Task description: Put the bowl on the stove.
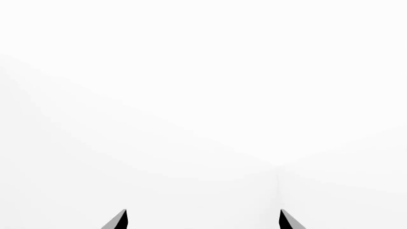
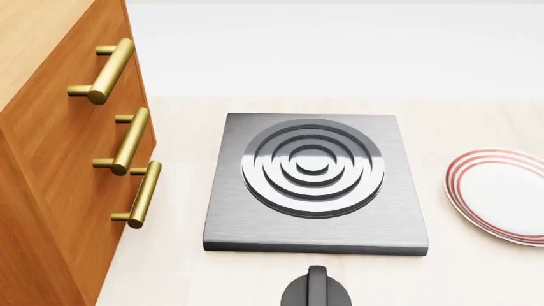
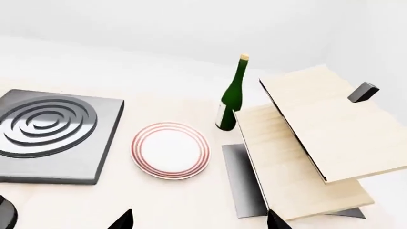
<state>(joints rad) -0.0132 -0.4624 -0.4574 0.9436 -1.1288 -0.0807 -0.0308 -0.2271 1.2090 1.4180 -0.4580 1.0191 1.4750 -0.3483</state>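
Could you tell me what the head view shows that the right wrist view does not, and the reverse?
Only the head view shows the wooden cabinet with its three brass handles. Only the right wrist view shows the green bottle, the light wooden rack and the right claw tips, set apart. Both show the stove, the red-ringed plate and the black knob. The bowl appears in neither.

plate (image 2: 501, 194) cut by head view's edge, knob (image 2: 316, 290) cropped, left tool (image 1: 202, 220) only fingertips showing
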